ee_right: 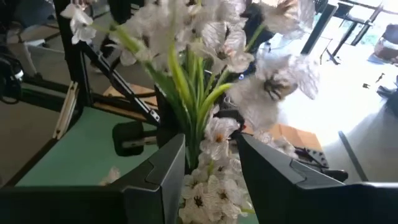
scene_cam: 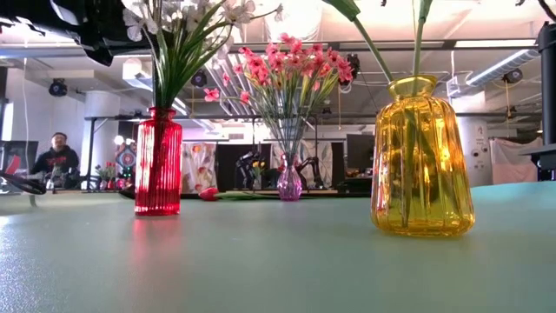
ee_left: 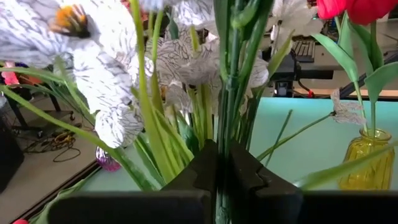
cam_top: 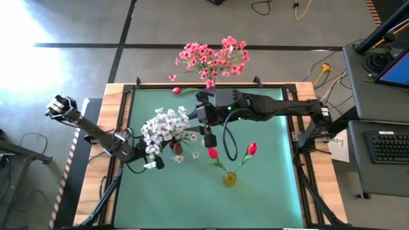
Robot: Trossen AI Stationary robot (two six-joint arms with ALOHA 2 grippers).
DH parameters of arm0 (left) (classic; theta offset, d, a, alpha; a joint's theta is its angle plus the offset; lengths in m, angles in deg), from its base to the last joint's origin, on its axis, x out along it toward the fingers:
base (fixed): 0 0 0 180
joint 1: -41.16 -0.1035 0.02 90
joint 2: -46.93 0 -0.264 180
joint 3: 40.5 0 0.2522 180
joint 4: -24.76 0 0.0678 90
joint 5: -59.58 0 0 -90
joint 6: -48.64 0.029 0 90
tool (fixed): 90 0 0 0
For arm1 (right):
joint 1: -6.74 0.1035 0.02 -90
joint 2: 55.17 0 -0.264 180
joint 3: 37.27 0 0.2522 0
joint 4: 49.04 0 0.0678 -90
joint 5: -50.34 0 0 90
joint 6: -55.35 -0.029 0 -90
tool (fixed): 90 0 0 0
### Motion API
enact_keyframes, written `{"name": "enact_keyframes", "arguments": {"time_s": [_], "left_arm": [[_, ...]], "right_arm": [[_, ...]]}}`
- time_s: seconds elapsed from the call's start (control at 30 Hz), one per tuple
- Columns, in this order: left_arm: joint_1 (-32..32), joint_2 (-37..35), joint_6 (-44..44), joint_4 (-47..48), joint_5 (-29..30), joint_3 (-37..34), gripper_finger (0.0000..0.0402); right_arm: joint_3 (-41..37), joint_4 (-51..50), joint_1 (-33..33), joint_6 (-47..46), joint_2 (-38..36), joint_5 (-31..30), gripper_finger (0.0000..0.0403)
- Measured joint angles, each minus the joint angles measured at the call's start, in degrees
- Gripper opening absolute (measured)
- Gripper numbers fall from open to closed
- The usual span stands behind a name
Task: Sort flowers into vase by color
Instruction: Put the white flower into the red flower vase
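Green tabletop carries a red vase [scene_cam: 158, 161] of white flowers [cam_top: 165, 128]; left gripper [ee_left: 222, 163] pinches their green stems, while right gripper [ee_right: 211, 163] straddles the blossoms, fingers spread.

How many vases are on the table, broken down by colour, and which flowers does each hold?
Red vase, white flowers: 1
Purple vase, pink flowers: 1
Yellow vase, red buds: 1
Total: 3 vases
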Motion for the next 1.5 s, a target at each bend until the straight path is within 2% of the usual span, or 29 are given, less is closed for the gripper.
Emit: {"name": "enact_keyframes", "arguments": {"time_s": [0.53, 1.5], "left_arm": [[0.0, 4.78, -3.55, -0.14, 0.02, 0.0, 0.0], [0.0, 5.74, -5.5, -3.98, -0.31, -3.45, 0.0]], "right_arm": [[-5.1, -0.88, 0.0, -0.31, -6.1, 0.0, 0.0146], [-6.49, -0.33, 0.0, -0.31, -6.14, -0.04, 0.0146]]}}
